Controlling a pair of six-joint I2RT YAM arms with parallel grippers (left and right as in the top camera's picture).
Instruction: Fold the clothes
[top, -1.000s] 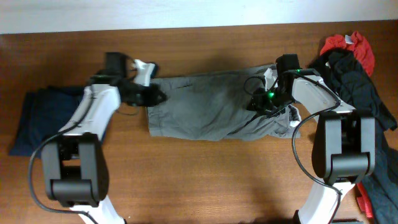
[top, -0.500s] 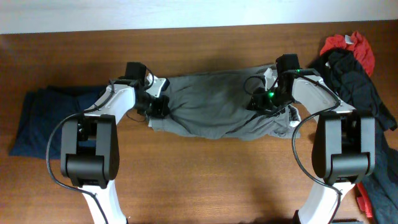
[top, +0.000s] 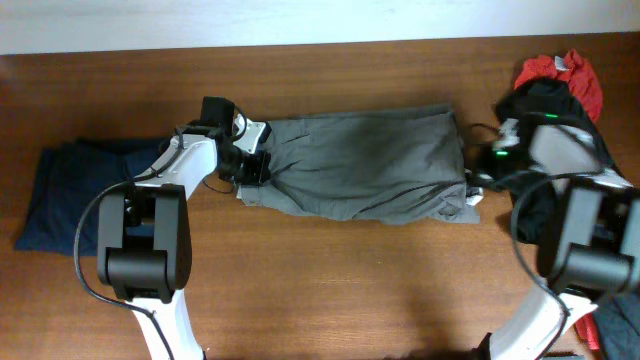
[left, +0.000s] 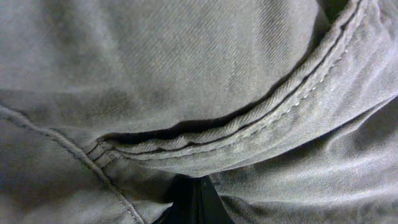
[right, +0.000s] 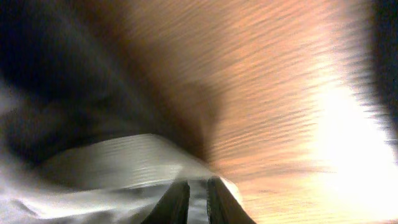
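The grey shorts (top: 360, 165) lie stretched lengthwise across the middle of the table. My left gripper (top: 252, 168) is at their left end, shut on the fabric. In the left wrist view grey cloth with a stitched seam (left: 186, 74) fills the frame and the dark fingers (left: 198, 199) are pinched together in it. My right gripper (top: 478, 180) is at the shorts' right end. The right wrist view is blurred. Its fingers (right: 198, 199) are nearly together with pale fabric (right: 118, 162) between them.
A dark navy garment (top: 70, 190) lies folded at the table's left end. A pile of black and red garments (top: 565, 100) sits at the right end, under the right arm. Bare wooden table (top: 330, 290) runs along the front.
My right arm has swung from on top of the shorts out to their right end. The shorts are still about as long and wrinkled as before. My left gripper closed in on the left end earlier and has stayed there.
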